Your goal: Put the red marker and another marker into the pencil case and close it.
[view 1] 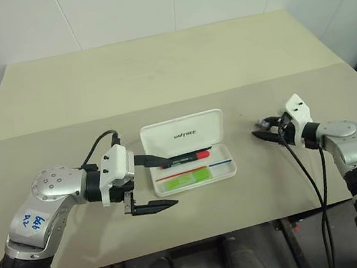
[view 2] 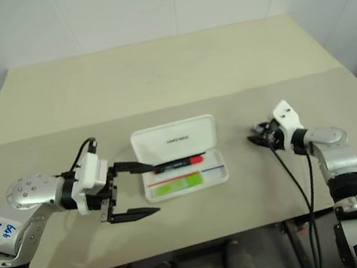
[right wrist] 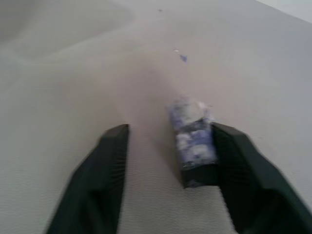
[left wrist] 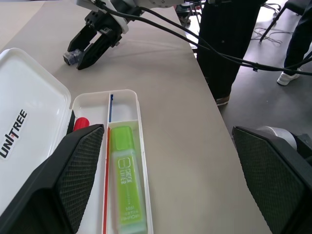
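1. Case (view 1: pixel 188 151) open on the tabletop (view 1: pixel 155 70), lid up; red marker (view 1: pixel 185 156) and green highlighter (view 1: pixel 186 179) already inside.
2. Left hand (view 1: pixel 155 182) spread wide beside the case, probably lined up to shut it.
3. Right hand (view 1: pixel 267 130) off to the side, half-open around a small bluish object (right wrist: pixel 192 141); can't tell if actually gripped.

open pencil case (view 1: pixel 221 167) mid-table, raised lid (view 1: pixel 182 133) blocking rear, bare table (view 1: pixel 155 70) beyond

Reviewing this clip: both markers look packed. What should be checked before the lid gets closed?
1. Red marker lies inside the pencil case: ok.
2. Green highlighter lies in its front compartment: ok.
3. Nothing sticks over the rim: ok.
4. Lid closed: not ok, it stands open.
5. Left gripper open at the case: ok.
6. Right gripper free of the small blue object: cannot tell.
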